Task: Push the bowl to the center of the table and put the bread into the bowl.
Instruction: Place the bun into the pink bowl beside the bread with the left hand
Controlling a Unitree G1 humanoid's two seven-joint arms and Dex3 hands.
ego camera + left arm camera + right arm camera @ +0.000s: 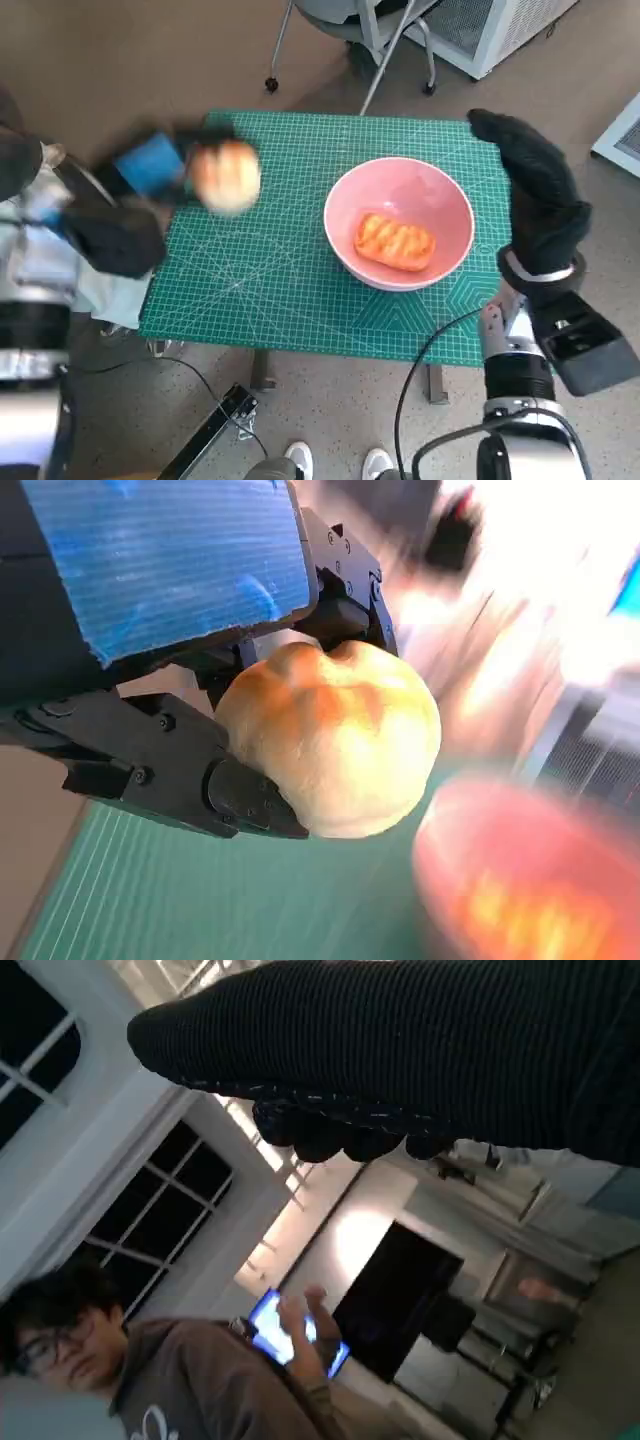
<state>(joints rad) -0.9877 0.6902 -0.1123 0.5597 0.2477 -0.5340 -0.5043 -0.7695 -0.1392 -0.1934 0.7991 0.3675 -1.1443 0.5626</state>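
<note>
Green cutting mat covers the small table. Pink bowl sits right of center with a glazed bread piece inside. Left hand grips a round bun above the mat's left side, blurred. Right hand hangs beside the bowl, fingers straight, holding nothing. A person shows in the right wrist view.

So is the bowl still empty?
No. The pink bowl already holds one glazed bread piece; the left hand holds a round bun above the mat.
</note>
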